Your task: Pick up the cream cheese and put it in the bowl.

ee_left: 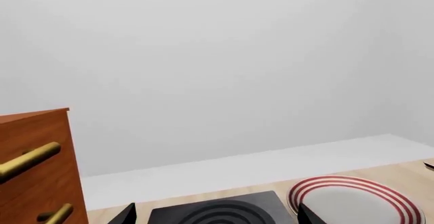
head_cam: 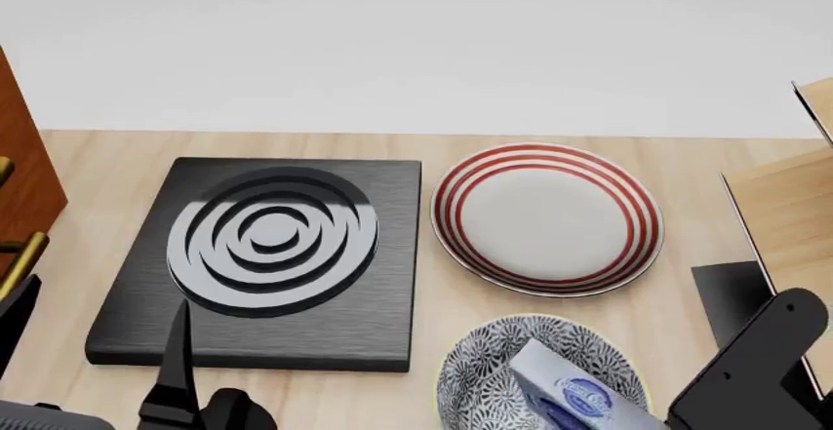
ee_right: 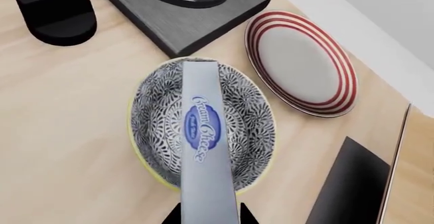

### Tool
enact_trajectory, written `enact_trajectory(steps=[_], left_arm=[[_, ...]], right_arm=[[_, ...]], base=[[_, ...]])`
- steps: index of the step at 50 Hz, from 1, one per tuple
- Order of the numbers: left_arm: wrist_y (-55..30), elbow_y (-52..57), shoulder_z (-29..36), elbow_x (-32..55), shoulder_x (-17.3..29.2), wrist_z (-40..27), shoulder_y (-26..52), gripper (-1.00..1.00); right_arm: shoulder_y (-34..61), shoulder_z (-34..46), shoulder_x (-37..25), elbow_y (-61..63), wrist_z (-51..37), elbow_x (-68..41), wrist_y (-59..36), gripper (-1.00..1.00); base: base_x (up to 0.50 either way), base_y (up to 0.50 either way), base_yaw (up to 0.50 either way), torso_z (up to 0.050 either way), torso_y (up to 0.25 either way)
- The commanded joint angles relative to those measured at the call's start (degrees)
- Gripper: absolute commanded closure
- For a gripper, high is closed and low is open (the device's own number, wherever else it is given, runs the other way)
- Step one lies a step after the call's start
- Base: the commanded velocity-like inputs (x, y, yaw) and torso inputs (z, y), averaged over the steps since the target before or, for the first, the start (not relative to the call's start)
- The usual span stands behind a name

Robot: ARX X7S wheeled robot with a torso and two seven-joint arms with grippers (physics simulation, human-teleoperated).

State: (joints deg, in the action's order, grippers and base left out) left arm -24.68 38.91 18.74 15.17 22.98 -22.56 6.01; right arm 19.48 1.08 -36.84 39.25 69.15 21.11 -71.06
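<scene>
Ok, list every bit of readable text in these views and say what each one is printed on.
"Cream Cheese": script lettering on the cream cheese box, above the bowl.
Small print in the blue oval beside that lettering: too small to read.
Logo on the box in the head view: too blurred to read.
Nothing else carries text.

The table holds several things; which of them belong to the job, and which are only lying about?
Belong to the job:
- cream cheese, a pale box with a blue logo, over the bowl
- bowl, dark floral pattern
- right gripper, its fingertips show on either side of the box's near end

Only lying about:
- plate with red rings
- black burner slab
- wooden cabinet with brass handles
</scene>
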Motion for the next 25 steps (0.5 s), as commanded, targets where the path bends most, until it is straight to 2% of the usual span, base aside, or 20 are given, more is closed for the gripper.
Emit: enact_trajectory(steps=[1, 25], left_arm=[[2.72, -2.23, 0.76, -0.79, -0.09, 0.72, -1.30, -1.00], [2.60, -2.17, 0.97, -0.51, 0.13, 0.37, -1.09, -1.00]], right_arm=[[4.71, 2.32, 0.28, -3.67, -0.02, 0.18, -0.19, 1.00], [5.65, 3.02, 0.04, -3.93, -0.29, -0.22, -0.35, 1.00]], base=[[0.00, 0.00, 0.00, 0.000, 0.000], [0.00, 0.00, 0.00, 0.001, 0.000]])
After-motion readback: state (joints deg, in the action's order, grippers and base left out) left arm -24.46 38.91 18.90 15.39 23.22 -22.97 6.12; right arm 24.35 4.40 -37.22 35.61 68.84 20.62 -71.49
